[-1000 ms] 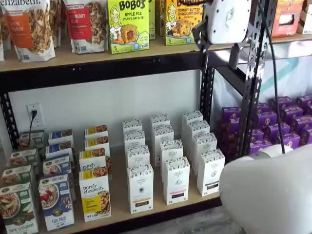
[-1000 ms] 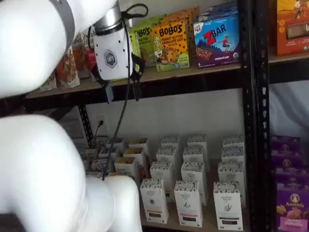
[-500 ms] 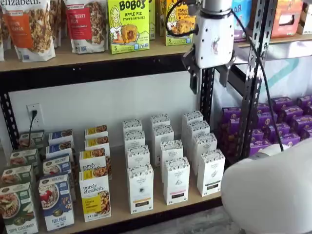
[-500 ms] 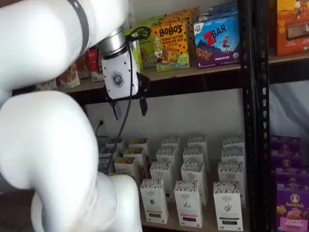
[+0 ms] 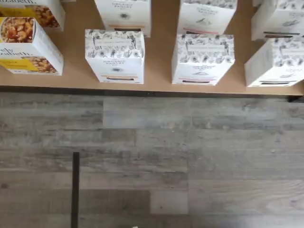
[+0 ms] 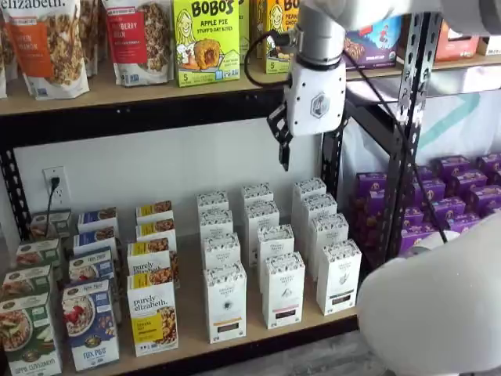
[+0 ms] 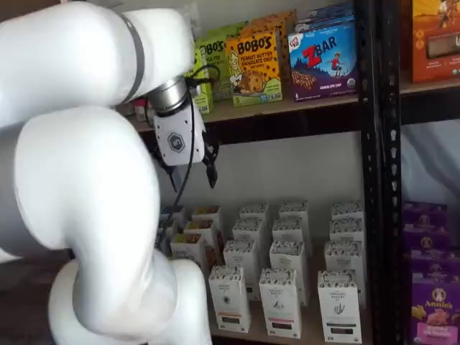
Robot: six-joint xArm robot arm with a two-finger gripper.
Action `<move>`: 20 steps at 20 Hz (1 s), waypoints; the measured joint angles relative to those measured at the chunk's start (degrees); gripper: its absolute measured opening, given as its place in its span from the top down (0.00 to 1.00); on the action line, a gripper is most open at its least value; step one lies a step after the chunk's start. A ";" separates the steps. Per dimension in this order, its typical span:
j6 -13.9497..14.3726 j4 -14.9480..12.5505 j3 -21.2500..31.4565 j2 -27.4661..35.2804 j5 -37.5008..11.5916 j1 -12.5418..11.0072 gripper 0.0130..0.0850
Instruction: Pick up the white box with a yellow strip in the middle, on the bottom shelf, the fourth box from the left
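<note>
target: white box, front carton of its row on the bottom shelf, just right of the purely elizabeth box; also in wrist view, yellowish strip low on its front
neighbours: like white cartons just beside it to the right, another directly behind; gaps look narrow
end effector: hangs high above the rows, near the upper shelf rail, well apart from the target; nothing in it; seen face-on in one shelf view, fingers apart, open
handling (judgement): light thin cardboard, stiff enough but dents if squeezed hard; smooth print, may slip
grip (judgement): take the narrow side faces near the patterned top band, moderate force
risk: tall narrow carton tips easily; fingers could nudge neighbours
</note>
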 joint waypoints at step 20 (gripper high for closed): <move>-0.30 -0.25 2.30 23.27 -26.67 -1.73 0.00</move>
